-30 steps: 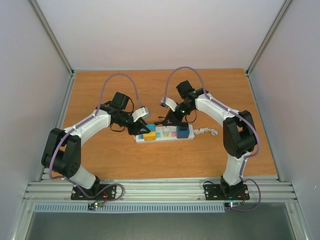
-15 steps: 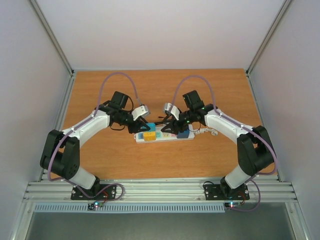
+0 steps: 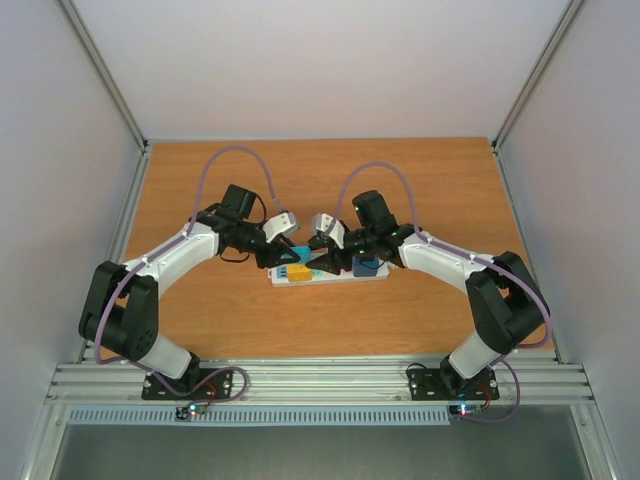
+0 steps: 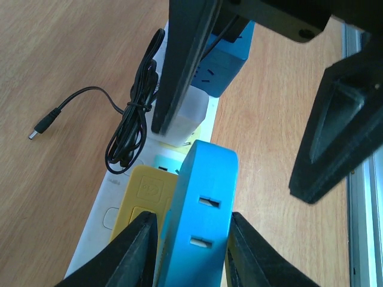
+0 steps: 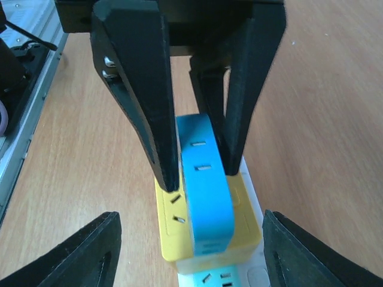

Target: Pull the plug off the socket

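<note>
Power strip [image 4: 106,222]: lying crosswise mid-table between the arms, with the light-blue plug [image 5: 203,179] on the yellow adapter [image 5: 173,230] at its left end, judged not yet off. Left gripper [image 4: 192,216]: unmoved, fingers closing on the plug's two flat sides. Right gripper [image 5: 190,227]: moved in closer within the last second, jaws wide and empty, facing the plug close up, probably to brace the strip for the pull

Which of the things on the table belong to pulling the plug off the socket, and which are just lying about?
Part of the job: light blue plug, between the closing fingers of the left gripper; white socket strip; yellow adapter under the plug; open right gripper.
Lying about: loose black cable beside the strip; dark blue block sitting farther along it.
</note>
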`<action>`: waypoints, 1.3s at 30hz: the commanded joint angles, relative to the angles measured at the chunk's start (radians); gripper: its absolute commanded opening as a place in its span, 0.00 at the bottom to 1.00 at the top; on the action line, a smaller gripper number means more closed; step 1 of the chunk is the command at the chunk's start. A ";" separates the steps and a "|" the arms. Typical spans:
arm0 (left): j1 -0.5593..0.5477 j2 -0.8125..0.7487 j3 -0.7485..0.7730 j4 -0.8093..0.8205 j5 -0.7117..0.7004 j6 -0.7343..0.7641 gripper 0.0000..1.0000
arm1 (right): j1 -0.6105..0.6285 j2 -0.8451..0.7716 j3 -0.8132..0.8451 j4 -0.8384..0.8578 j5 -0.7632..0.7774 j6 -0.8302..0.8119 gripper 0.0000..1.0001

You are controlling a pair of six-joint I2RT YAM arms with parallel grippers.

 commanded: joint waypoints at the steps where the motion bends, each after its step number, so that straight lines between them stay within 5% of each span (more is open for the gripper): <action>1: -0.002 -0.027 -0.011 0.043 0.025 0.011 0.33 | 0.042 0.030 0.000 0.068 0.021 -0.026 0.65; 27: -0.004 -0.043 -0.049 0.064 0.039 0.044 0.22 | 0.078 0.132 0.059 0.053 0.134 -0.088 0.42; 39: -0.003 -0.086 -0.051 0.112 0.088 -0.004 0.14 | 0.079 0.174 0.000 0.066 0.185 -0.142 0.43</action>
